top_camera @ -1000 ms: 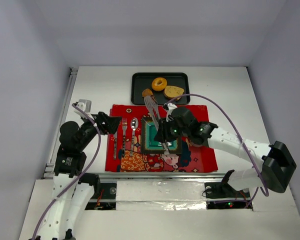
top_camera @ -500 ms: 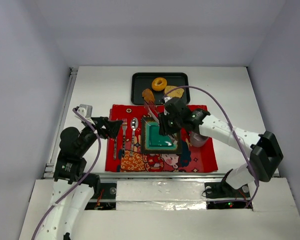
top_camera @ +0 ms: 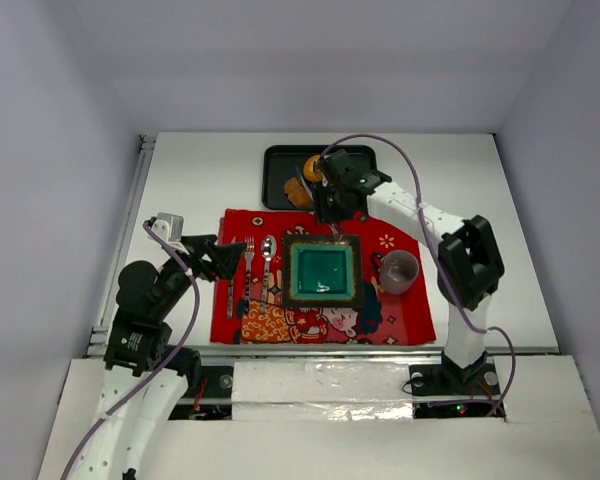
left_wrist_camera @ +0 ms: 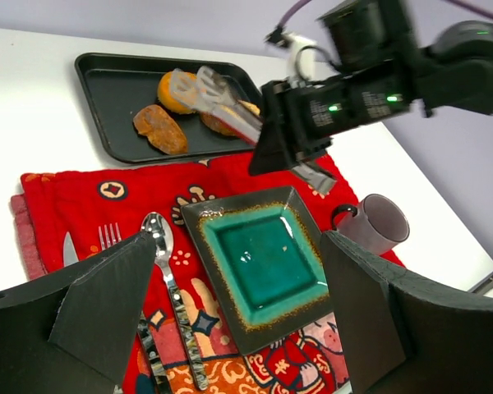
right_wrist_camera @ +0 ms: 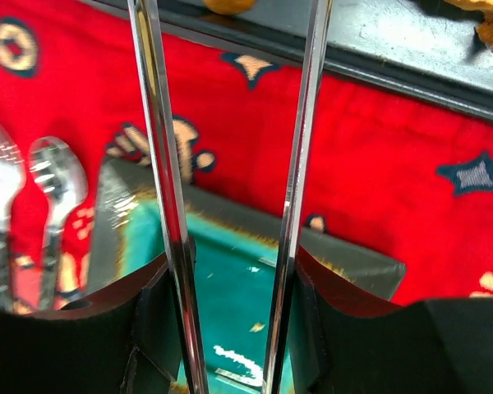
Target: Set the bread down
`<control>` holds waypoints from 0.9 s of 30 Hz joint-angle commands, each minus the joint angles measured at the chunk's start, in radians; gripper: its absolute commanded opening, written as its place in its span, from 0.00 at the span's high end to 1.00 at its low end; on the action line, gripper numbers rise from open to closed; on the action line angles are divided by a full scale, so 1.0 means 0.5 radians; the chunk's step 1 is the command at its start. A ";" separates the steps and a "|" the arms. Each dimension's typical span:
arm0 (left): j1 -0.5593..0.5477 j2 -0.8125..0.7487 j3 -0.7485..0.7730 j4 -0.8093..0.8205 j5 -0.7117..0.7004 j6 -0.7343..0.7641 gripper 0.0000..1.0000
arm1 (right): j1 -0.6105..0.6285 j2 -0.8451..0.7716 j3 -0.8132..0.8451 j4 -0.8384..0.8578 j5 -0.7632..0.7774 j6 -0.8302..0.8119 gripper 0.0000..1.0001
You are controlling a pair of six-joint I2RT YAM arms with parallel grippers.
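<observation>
We see our right gripper (top_camera: 329, 196) over the near edge of the black tray (top_camera: 280, 160), hiding part of the bread (top_camera: 298, 191). The red mat (top_camera: 410, 312) carries a teal plate (top_camera: 325, 272), mug (top_camera: 398, 271), fork (top_camera: 248, 262) and spoon (top_camera: 267, 258); our left gripper (top_camera: 227, 259) hovers, jaws spread, at its left edge.

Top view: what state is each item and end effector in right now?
Tongs: held in right end effector, arms spread, over tray.
Bread: three pieces on the tray.
Plate: empty.
Mug: upright.
Left end effector: open, empty.
</observation>
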 commanded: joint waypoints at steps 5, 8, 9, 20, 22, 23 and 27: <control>-0.040 -0.039 -0.001 0.051 -0.035 0.019 0.21 | -0.039 0.194 0.268 -0.170 -0.046 -0.118 0.50; -0.058 -0.042 0.002 0.050 -0.044 0.016 0.21 | -0.039 0.246 0.311 -0.192 -0.120 -0.127 0.49; -0.058 -0.048 0.002 0.047 -0.041 0.016 0.21 | -0.039 0.283 0.320 -0.195 -0.123 -0.133 0.49; -0.076 -0.055 0.002 0.044 -0.057 0.016 0.21 | -0.112 0.519 0.575 -0.287 -0.227 -0.148 0.51; -0.076 -0.051 0.002 0.044 -0.053 0.016 0.21 | -0.113 0.531 0.615 -0.299 -0.233 -0.145 0.55; -0.076 -0.051 0.002 0.041 -0.060 0.016 0.21 | -0.113 0.507 0.615 -0.293 -0.258 -0.142 0.61; -0.076 -0.045 0.002 0.041 -0.057 0.016 0.21 | -0.113 0.287 0.496 -0.171 -0.362 -0.112 0.69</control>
